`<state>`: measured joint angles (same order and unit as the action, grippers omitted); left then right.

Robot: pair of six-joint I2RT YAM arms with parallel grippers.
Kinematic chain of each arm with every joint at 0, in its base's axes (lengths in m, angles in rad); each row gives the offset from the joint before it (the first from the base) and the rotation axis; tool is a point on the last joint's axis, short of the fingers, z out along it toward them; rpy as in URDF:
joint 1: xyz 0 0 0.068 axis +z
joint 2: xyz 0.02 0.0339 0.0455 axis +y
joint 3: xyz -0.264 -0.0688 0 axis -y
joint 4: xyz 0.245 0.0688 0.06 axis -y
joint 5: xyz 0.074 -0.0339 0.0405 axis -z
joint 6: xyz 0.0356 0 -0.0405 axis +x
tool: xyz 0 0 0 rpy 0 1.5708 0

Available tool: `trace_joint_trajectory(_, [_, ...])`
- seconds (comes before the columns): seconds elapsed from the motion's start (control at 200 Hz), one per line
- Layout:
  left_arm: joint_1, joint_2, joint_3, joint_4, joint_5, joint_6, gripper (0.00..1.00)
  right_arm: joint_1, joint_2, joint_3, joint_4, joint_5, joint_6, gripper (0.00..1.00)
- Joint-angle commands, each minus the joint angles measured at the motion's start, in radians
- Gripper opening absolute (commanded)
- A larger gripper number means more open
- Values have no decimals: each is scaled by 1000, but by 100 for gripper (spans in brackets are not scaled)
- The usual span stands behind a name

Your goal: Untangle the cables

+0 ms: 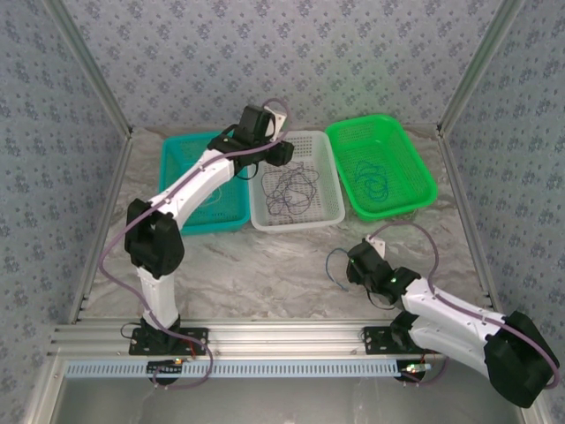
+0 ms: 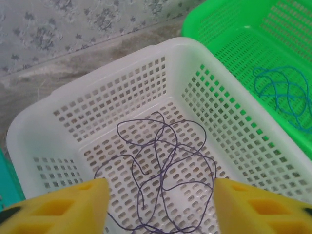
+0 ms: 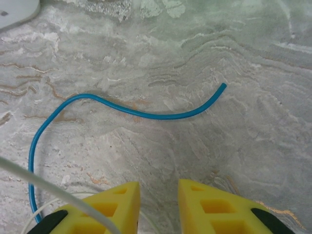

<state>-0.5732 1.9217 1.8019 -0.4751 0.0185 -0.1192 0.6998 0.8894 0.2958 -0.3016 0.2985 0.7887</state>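
Note:
A dark purple cable (image 2: 163, 165) lies in loose tangled loops on the floor of the white basket (image 2: 97, 73). My left gripper (image 2: 161, 209) hovers over it, open wide, with nothing between its yellow fingers (image 2: 63, 207). From above, the left gripper (image 1: 281, 157) is at the white basket's (image 1: 296, 221) far left corner. A blue cable (image 3: 131, 111) curves across the marble table ahead of my right gripper (image 3: 158, 204). Its jaws stand a little apart over bare table. A white cable (image 3: 48, 191) crosses in front of the left finger. Another blue cable (image 2: 282, 95) is coiled in the green basket (image 2: 219, 29).
Three baskets stand in a row at the back: teal (image 1: 190, 221), white, and green (image 1: 424, 190). Patterned walls and metal frame posts close in the table on three sides. The right gripper (image 1: 351, 265) is low over the marble table (image 1: 265, 265) in front of the baskets.

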Motion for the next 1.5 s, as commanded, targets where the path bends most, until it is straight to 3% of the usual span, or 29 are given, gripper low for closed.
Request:
trace_joint_trajectory(0.0, [-3, -72, -54, 26, -32, -31, 69, -2, -39, 38, -57, 4, -8, 33])
trace_joint_trajectory(0.115, [-33, -152, -148, 87, -61, -21, 86, -3, -76, 52, -98, 8, -7, 36])
trace_joint_trajectory(0.23, [-87, -232, -243, 137, -114, -1, 93, -3, -103, 55, -117, 19, -8, 33])
trace_joint_trajectory(0.31, [-118, -299, -339, 190, -128, -5, 93, -2, -106, 61, -125, 17, -9, 18])
trace_joint_trajectory(0.43, [-146, -409, -494, 279, -125, -35, 93, -3, -113, 97, -157, 5, -34, 10])
trace_joint_trajectory(0.785, [-181, -584, -793, 409, 10, -93, 92, -1, -154, 286, -154, -138, -195, 5])
trace_joint_trajectory(1.194, [-291, -588, -896, 500, 68, -101, 88, -2, -126, 516, -213, -259, -319, 5])
trace_joint_trajectory(1.494, [-326, -646, -979, 598, 67, -91, 88, -4, -85, 644, -230, -269, -358, 5])
